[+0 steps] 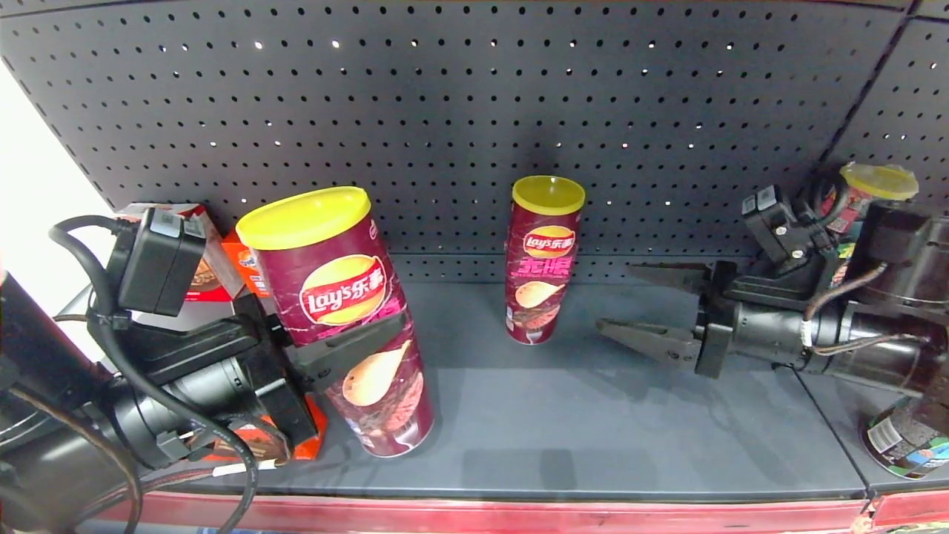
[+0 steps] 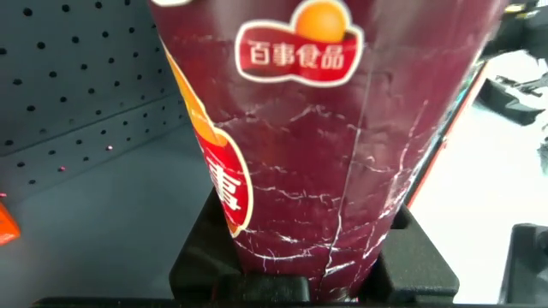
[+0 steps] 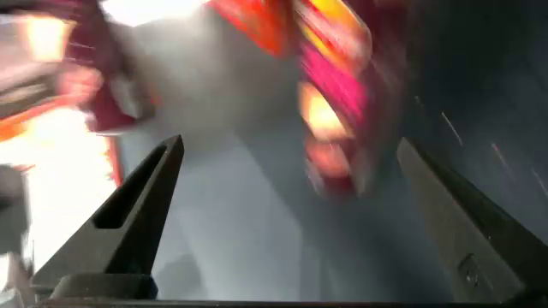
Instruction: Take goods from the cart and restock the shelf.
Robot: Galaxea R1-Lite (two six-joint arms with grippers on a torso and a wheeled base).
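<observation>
Between the left fingers (image 1: 348, 343), which are closed firmly on its middle, a tall chips can (image 1: 337, 289) leans a little, with its base down at the shelf (image 1: 593, 430). It is dark maroon with thin marble lines, a yellow plastic lid and a picture of a chip. In front of the right fingers (image 1: 652, 341), which are spread wide and hold nothing, a second can (image 1: 541, 259) of the same look stands upright, apart from their tips.
</observation>
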